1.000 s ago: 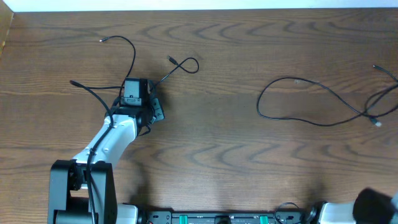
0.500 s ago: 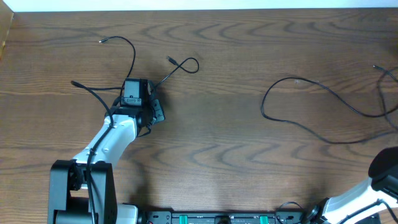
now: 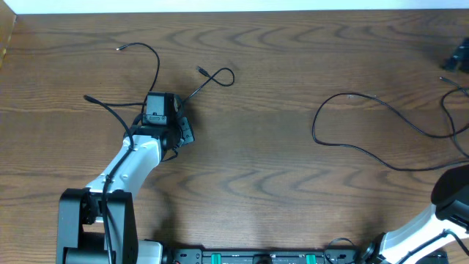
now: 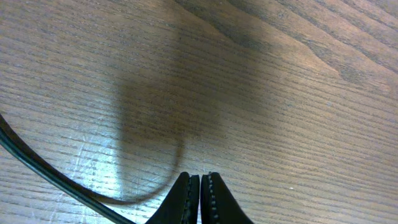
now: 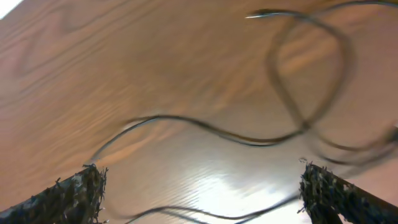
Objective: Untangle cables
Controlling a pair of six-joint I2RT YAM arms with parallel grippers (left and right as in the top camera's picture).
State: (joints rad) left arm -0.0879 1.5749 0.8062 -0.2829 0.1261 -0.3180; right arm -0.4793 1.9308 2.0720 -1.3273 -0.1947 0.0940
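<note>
While the left gripper [image 4: 199, 186] sat pressed together against a black cable [image 3: 158, 66], the right gripper [image 5: 199, 186] gaped wide above a looped cable [image 3: 350, 94].

The right arm [image 3: 448, 192], only a dark edge at the bottom corner a second ago, now rises into the overhead view. A dark shape [image 3: 458, 57] shows at the far right edge where none was. The black cable [image 3: 352, 94] lying ahead of the right jaws shifts: its loop slides a little toward the right arm's side. Its far run, which ended in a pale tip on the surface, now trails out past the right edge.
</note>
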